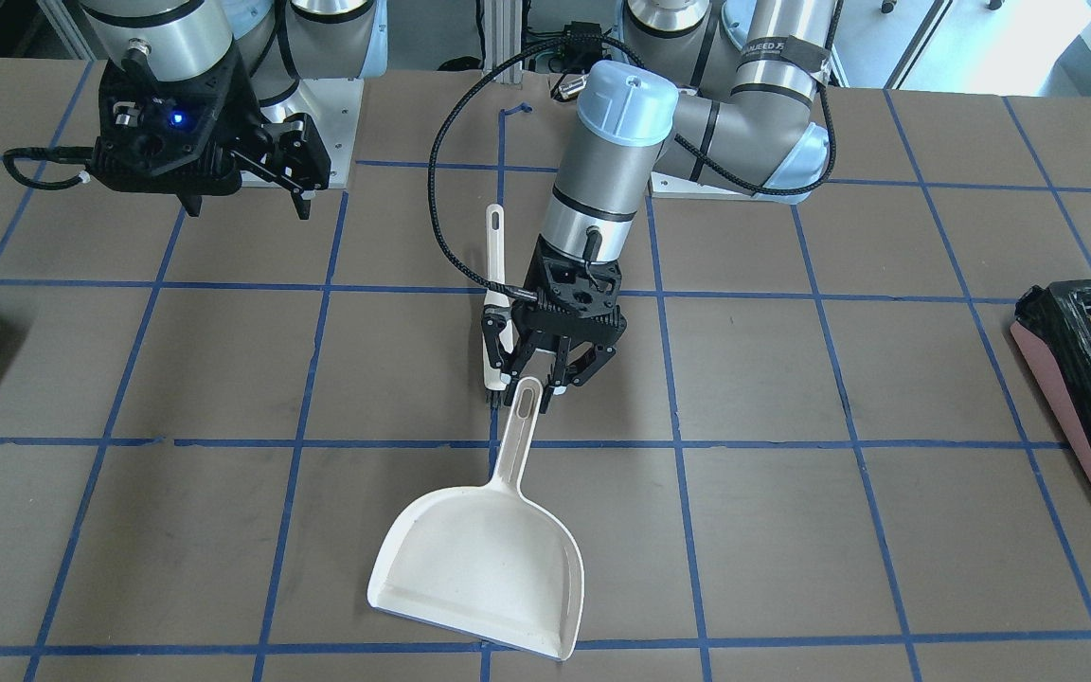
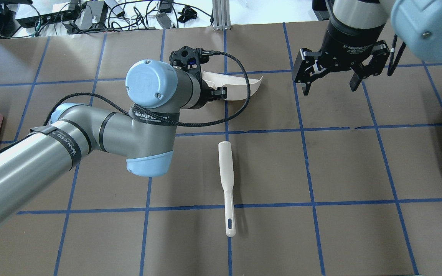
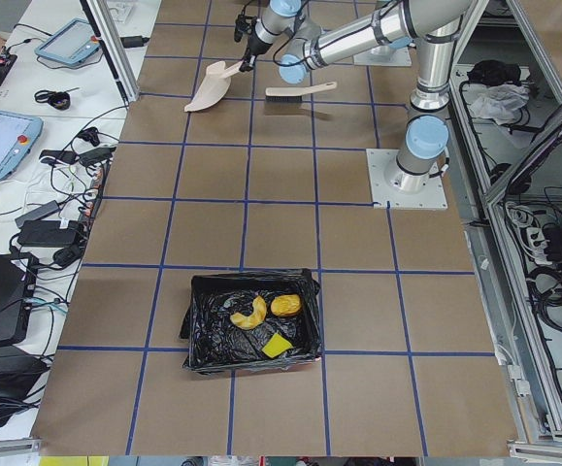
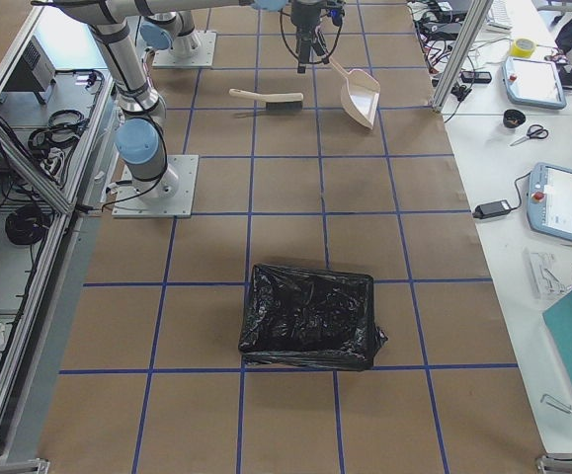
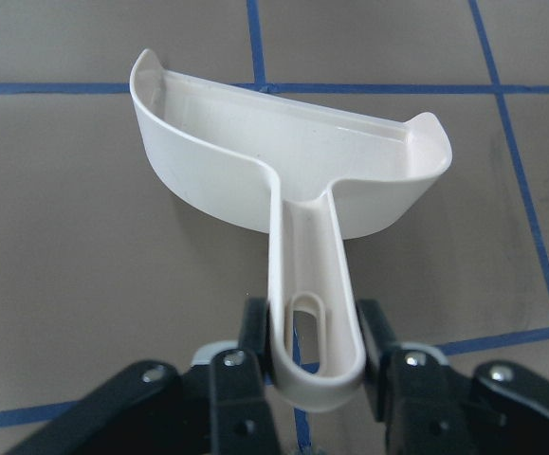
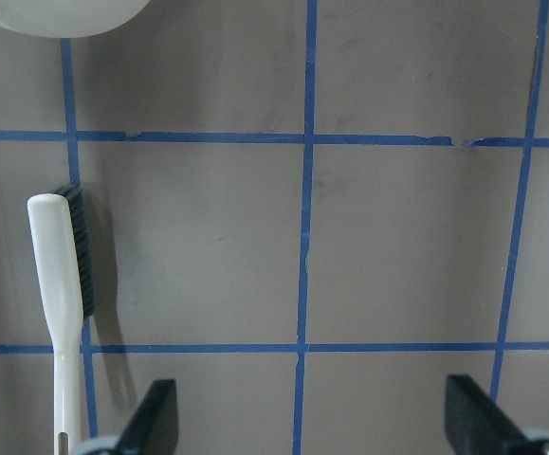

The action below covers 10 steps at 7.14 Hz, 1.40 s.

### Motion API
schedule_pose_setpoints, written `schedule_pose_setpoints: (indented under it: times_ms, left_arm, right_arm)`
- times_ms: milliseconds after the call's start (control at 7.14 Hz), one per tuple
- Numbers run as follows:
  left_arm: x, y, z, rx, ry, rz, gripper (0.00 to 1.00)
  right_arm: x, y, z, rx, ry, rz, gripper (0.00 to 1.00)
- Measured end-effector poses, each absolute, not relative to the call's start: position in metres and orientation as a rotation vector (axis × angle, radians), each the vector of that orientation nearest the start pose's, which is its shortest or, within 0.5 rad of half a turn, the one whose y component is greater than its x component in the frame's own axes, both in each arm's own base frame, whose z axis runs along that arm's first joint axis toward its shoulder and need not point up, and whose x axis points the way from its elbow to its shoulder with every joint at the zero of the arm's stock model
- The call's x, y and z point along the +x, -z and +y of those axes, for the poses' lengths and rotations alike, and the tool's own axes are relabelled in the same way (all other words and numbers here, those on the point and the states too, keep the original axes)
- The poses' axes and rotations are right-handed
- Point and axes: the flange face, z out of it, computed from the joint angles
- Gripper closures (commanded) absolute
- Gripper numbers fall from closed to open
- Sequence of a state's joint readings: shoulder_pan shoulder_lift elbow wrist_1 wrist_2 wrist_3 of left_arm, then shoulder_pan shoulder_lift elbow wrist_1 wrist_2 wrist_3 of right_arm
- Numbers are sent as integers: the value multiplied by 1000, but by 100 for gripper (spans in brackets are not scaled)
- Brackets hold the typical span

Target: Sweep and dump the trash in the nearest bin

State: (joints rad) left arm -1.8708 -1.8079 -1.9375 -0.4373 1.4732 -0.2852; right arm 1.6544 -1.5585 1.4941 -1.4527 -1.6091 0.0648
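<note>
Okay, your trash is all in the bin (image 3: 203, 335): the orange-brown lump (image 3: 285, 305), the pale crescent (image 3: 249, 313) and the yellow wedge (image 3: 279, 344) lie on the black liner, with lump and crescent side by side and the wedge just apart from them. The bin sits at the table (image 1: 792, 379) end on the robot's left, pink side showing in the front view, well apart from both arms. Your left gripper (image 5: 314, 353) is clamped on the end of the dustpan (image 5: 283, 180) handle, one finger pressed to each side by the hang hole. The pan tilts, handle end up and lip low toward the table; you can't tell whether the lip touches. The brush (image 2: 226, 180) lies flat on the table, bristles to one side, just beside that gripper in the front view. Your right gripper (image 2: 329, 89) hangs over the table with jaws wide apart, well off from brush and pan. A second black-bagged container (image 4: 310, 316) sits at the opposite table end.
</note>
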Motion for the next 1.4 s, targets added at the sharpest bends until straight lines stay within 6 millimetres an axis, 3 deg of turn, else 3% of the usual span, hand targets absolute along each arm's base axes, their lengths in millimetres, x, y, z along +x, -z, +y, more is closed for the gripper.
schedule_pose_setpoints:
  times_ms: [140,420,560,840,1121,1401]
  left_arm:
    - [-306,-315,-488,2,752,3304,0]
    - [-310,-321,-478,-43,635,3316,0]
    - [-309,-334,-478,-52,524,3313,0]
    - [-302,-387,-492,-19,233,3278,0]
    - [-261,-432,-511,251,80,3225,0]
    - [-205,-460,-510,376,-32,3147,0]
  right_arm:
    - [170,-508,-478,-31,-81,3183,0]
    - [170,-508,-478,-32,-81,3183,0]
    - [170,-508,-478,-32,-81,3183,0]
    - [170,-508,-478,-32,-80,3183,0]
    - [170,-508,-478,-32,-81,3183,0]
    - [170,-508,-478,-32,-81,3183,0]
